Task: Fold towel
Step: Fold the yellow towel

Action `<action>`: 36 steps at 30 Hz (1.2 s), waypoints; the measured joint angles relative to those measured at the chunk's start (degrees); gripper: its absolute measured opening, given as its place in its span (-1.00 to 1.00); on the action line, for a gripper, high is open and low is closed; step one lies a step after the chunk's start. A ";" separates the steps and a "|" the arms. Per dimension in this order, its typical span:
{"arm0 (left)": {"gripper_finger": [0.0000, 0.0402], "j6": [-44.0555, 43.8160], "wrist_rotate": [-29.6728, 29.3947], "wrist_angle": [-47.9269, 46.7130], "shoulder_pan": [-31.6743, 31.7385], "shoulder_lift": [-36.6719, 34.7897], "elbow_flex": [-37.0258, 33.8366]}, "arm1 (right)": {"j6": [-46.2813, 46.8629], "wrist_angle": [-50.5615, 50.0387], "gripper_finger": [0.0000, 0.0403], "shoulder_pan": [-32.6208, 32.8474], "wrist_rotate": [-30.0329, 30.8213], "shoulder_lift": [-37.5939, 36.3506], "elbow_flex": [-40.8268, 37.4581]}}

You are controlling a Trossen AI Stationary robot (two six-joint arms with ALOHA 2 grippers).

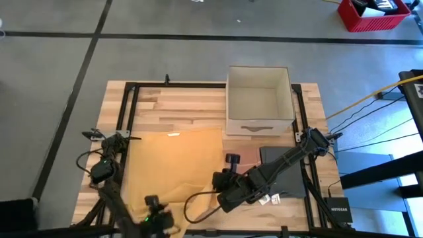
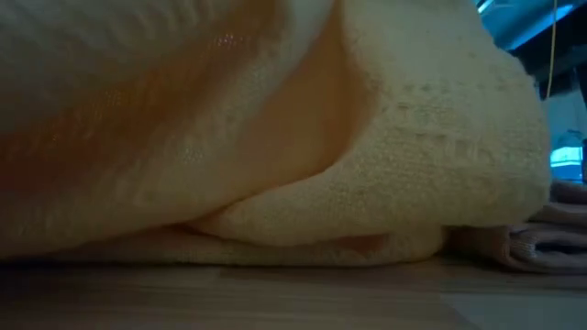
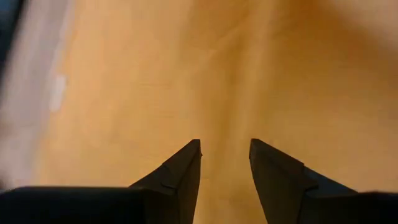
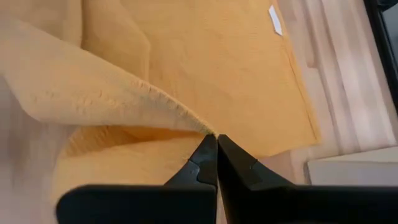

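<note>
The yellow towel [image 1: 175,165] lies on the wooden table, its far part flat and its near part raised in big folds [image 2: 413,137]. At its near right corner my right gripper [image 4: 216,138] is shut on its edge. My left gripper [image 3: 225,146] is over the towel's near part, in from the left corner [image 1: 158,217]. Its fingers stand apart and yellow cloth fills the gap between them. In the low view the cloth rises out of the picture at the top. My left gripper has yellow cloth [image 3: 227,124] between its parted fingers, and a crease runs down into the gap. It slants down onto the towel's near left part. How many layers it has, and whether an edge or a fold, I cannot tell. My right gripper pinches the towel's hemmed edge [image 4: 198,123] between its fingertips, close to the near right corner. The fingers slant down from the table's right side. The held edge is lifted and runs away from the tips as a raised ridge. The far part of the towel stays on the table.
A white open box [image 1: 259,99] stands at the far right of the table. A grey folded cloth [image 1: 281,165] and a pinkish one [image 1: 248,155] lie to the right of the towel, and the pinkish one [image 2: 550,243] also shows low in the low view.
</note>
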 joint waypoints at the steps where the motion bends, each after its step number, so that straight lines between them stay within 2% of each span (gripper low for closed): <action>1: -0.35 -1.20 -0.17 1.12 -0.96 -0.11 1.68 | -0.01 -0.36 -0.97 -0.25 0.00 0.00 0.00; 3: -0.35 -4.48 -0.62 6.03 -2.86 -0.14 3.98 | -0.01 -0.55 -0.97 -0.30 -0.26 0.00 0.00; 7: -0.35 -11.81 -1.56 22.37 -4.97 0.07 3.34 | -0.05 -0.69 -0.97 -0.30 -0.40 0.00 0.01; 10: -0.35 -11.01 -2.41 35.41 -4.59 0.88 1.34 | -0.12 -0.63 -0.97 -0.23 -0.40 0.00 0.00; 13: -0.35 -8.93 -2.12 41.65 -3.18 2.28 0.62 | -0.17 -0.49 -0.97 -0.19 -0.06 0.00 0.00; 19: -0.35 -12.71 2.08 39.15 -0.86 3.66 0.58 | -0.21 -0.46 -0.97 -0.23 0.08 0.00 0.00; 28: -0.35 -18.21 7.16 34.62 -1.39 3.36 0.58 | -0.23 -0.27 -0.97 -0.20 0.06 0.00 0.00; 36: -0.35 -18.02 6.59 35.14 -0.95 3.99 0.62 | -0.23 0.04 -0.97 -0.21 0.06 0.00 0.02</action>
